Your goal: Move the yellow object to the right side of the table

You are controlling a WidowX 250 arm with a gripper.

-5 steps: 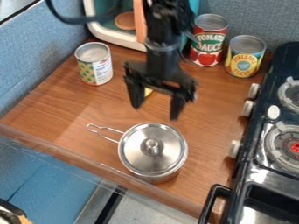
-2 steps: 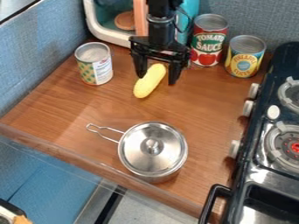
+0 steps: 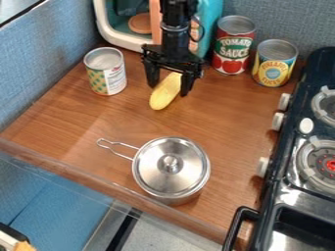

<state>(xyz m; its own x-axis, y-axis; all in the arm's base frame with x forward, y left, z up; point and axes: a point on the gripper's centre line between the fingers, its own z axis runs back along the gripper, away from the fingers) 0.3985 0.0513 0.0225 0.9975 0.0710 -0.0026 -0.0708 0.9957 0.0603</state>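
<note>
Three cans (image 3: 234, 46) stand at 11, 1 and 2 o'clock in the view. There is one yellow object (image 3: 163, 95) at 12 o'clock, and one pot (image 3: 177, 196) with one lid (image 3: 154, 154) at 6. Two burners (image 3: 307, 159) sit at 3 and 4.

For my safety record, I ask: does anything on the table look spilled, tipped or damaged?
Nothing stands out: the pot has its lid on, the three cans stand upright, and the yellow object shows no visible damage.

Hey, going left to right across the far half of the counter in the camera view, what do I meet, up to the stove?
Green-patterned can, yellow object, red can, yellow-labelled can, stove.
</note>
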